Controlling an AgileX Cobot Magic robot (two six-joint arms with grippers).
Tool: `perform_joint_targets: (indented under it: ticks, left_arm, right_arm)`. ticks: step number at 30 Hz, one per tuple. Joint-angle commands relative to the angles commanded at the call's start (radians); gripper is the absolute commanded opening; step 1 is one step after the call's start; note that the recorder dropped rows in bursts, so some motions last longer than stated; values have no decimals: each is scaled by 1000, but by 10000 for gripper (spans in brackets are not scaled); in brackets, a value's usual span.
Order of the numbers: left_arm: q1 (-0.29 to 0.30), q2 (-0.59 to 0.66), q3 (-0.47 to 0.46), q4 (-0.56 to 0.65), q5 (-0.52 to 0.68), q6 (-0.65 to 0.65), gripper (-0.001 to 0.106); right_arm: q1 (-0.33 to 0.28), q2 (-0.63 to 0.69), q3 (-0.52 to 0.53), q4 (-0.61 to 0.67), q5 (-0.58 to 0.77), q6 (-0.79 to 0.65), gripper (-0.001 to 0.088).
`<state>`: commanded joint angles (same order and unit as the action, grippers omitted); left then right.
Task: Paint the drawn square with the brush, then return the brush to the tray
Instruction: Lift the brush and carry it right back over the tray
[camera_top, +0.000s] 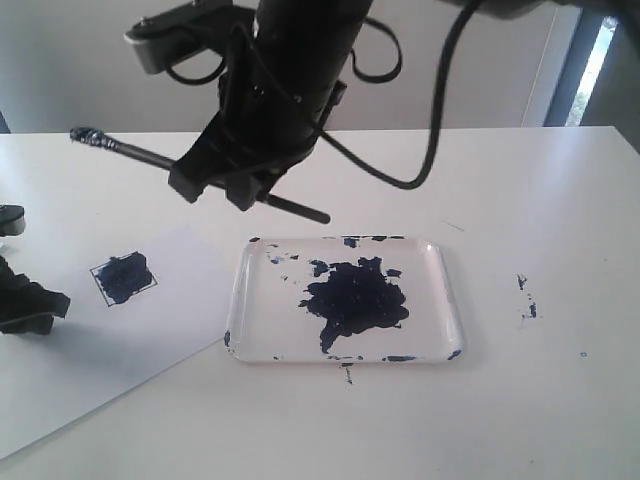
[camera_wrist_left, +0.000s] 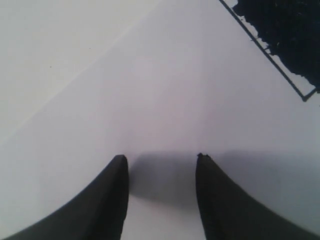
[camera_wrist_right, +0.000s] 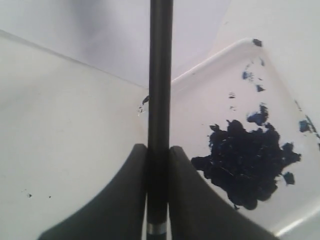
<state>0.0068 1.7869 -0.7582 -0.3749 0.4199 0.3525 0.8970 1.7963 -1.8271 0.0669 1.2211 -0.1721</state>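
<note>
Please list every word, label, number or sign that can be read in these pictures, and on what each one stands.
There are none. The paper bears only the square, smeared with dark paint. The tray and the brush show no lettering.

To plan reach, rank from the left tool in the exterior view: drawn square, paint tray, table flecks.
From the left tool:
1. Black-outlined drawn square, smeared dark blue, on the paper beside it.
2. Clear rectangular tray holding a dark paint blob, mid-table.
3. Dark blue paint flecks on the white table, far right.
</note>
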Motion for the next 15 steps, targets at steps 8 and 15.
perform_joint_targets:
  ticks: [8,15]
  left_arm:
    - [0,-179,0,0,27,-21,478]
    - [2,-356,0,0,30,-39,478]
  right_arm:
    - [0,-135,168,-41,0,70,0]
    - [0,-297,506,-135,0,225,0]
